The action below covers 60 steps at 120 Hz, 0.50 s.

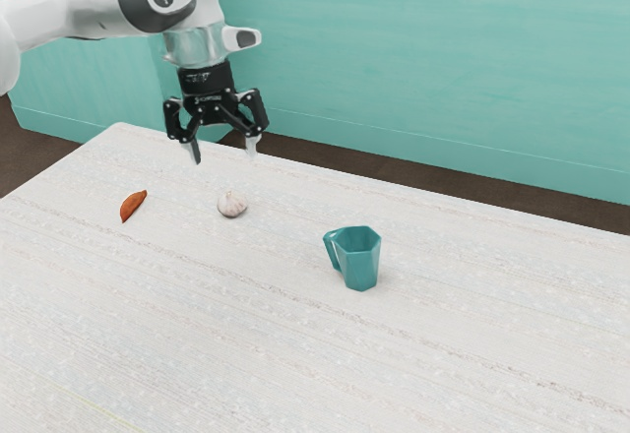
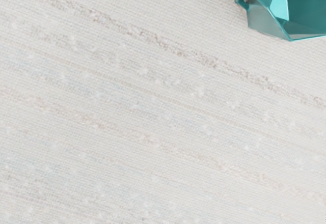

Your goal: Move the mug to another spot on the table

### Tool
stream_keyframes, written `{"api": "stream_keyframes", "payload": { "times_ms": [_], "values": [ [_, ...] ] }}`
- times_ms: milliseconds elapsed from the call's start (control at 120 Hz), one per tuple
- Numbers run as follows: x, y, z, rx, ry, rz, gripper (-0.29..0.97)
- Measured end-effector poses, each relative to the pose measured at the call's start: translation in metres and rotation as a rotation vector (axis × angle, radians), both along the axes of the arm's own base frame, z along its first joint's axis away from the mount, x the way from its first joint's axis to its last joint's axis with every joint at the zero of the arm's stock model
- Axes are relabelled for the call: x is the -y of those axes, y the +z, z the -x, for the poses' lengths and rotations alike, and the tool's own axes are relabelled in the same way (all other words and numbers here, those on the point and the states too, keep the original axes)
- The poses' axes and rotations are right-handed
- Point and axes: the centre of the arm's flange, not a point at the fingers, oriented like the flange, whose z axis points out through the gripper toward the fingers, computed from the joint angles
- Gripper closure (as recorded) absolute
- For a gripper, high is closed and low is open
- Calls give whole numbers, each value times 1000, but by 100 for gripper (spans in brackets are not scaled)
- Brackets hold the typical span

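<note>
A teal faceted mug [image 1: 355, 256] stands upright on the pale table [image 1: 295, 354], its handle facing the exterior view's left. In the wrist view the mug [image 2: 285, 10] shows partly, with its handle toward the hand. My gripper [image 1: 222, 148] hangs open well above the table, up and to the exterior view's left of the mug, with nothing between its fingers.
A garlic bulb [image 1: 231, 204] lies on the table below the gripper. An orange-red wedge [image 1: 132, 205] rests further to the exterior view's left. A teal wall [image 1: 443, 49] stands behind the table.
</note>
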Motion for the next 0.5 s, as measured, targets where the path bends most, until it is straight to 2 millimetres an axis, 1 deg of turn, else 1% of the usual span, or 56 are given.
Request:
{"api": "stream_keyframes", "payload": {
  "times_ms": [67,158,225,317,442,500],
  "values": [
    [11,-19,-5,-23,65,6,0],
    [41,-37,-10,-36,158,3,0],
    [53,-51,-15,-49,255,-1,0],
    [59,-70,-23,-80,421,-12,0],
    [60,-92,-34,-127,628,-24,0],
    [59,-109,-43,-138,712,-32,0]
  ]
}}
